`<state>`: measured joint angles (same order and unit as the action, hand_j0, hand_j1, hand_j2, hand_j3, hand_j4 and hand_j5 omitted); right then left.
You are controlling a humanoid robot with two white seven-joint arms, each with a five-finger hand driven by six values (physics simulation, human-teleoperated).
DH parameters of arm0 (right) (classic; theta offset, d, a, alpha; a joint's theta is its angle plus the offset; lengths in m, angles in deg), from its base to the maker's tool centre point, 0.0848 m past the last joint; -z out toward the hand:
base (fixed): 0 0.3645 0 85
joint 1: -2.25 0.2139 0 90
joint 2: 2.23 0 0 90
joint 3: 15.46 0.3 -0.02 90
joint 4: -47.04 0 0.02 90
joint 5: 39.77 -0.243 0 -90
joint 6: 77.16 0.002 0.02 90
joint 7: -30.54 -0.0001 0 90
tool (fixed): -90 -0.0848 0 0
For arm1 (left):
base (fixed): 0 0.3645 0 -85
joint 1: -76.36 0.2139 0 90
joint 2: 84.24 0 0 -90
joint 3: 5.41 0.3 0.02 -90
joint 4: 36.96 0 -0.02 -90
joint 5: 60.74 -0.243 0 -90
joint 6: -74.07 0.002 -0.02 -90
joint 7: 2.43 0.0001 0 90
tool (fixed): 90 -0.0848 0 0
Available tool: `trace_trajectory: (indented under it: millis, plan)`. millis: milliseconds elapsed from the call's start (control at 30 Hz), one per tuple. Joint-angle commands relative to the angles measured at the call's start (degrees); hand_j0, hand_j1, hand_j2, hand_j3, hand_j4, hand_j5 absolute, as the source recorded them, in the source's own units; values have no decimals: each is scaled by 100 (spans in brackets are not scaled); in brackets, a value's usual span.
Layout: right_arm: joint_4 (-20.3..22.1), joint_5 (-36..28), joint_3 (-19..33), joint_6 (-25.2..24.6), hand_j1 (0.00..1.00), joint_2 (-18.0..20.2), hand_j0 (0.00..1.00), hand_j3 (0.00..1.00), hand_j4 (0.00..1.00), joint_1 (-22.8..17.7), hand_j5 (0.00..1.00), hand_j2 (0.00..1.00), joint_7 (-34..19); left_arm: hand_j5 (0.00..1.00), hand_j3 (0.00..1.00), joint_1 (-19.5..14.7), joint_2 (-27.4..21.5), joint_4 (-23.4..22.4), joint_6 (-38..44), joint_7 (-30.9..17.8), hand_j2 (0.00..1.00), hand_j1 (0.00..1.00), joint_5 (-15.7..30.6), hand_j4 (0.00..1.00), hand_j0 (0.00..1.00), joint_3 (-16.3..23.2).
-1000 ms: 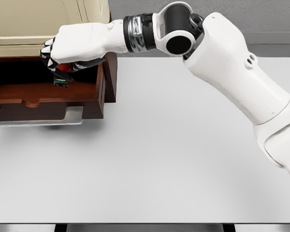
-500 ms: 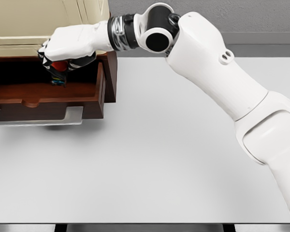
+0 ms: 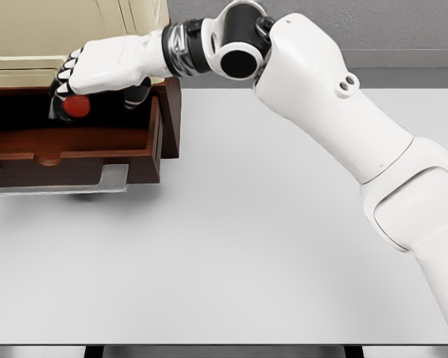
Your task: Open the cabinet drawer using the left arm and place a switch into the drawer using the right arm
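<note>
Since the frame a second ago, the right hand (image 3: 97,71) has slid further left over the open drawer (image 3: 75,145) and risen a little, and the red part of the switch (image 3: 78,106) now shows plainly below the palm, where before it was mostly tucked under the fingers with small wires hanging down.

Head view: the right arm (image 3: 336,119) comes in from the lower right and reaches across the white table (image 3: 246,246) to the upper left corner, its dark-ringed wrist (image 3: 183,48) just above the cabinet's right wall. Its hand hangs over the drawer's dark interior — fingers (image 3: 63,78) curled loosely downward, thumb (image 3: 137,93) set apart to the right. The switch sits just under the fingertips, at their tips; whether the fingers grip it or it has come free cannot be told. It shows against the drawer's back shadow, above the reddish-brown floor of the drawer.

The drawer stands pulled out of the cabinet (image 3: 75,33), whose cream top fills the upper left corner. A pale metal handle (image 3: 97,179) runs along the drawer's front edge, at the table surface. The left arm is out of view.
</note>
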<state>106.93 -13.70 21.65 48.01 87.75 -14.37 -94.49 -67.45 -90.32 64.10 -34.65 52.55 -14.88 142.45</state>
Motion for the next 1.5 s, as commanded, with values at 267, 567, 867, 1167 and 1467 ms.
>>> trace_trajectory:
  millis: [267,567,867,1167,1467]
  plan:
    - [1148,-31,-11,-17,100,2,100,100,100,-9,100,100,3,100,100,-7,1,2,9,1,100,100,29,100,100,6]
    - [2791,-119,306,-17,100,1434,100,100,100,-501,100,100,3,100,100,2,150,2,18,1,100,100,-42,100,100,6]
    - [3635,-523,2081,-17,100,3693,100,100,100,-2179,100,100,3,100,100,-7,1020,2,396,1,100,100,-446,100,100,-3]
    - [3319,-541,3004,-17,100,4238,100,100,100,-3428,100,100,3,100,100,2,1820,2,651,1,100,100,-464,100,100,-3]
    - [3108,-532,2916,-17,100,4221,100,100,100,-3542,100,100,3,100,100,2,2057,2,703,1,100,100,-464,100,100,-3]
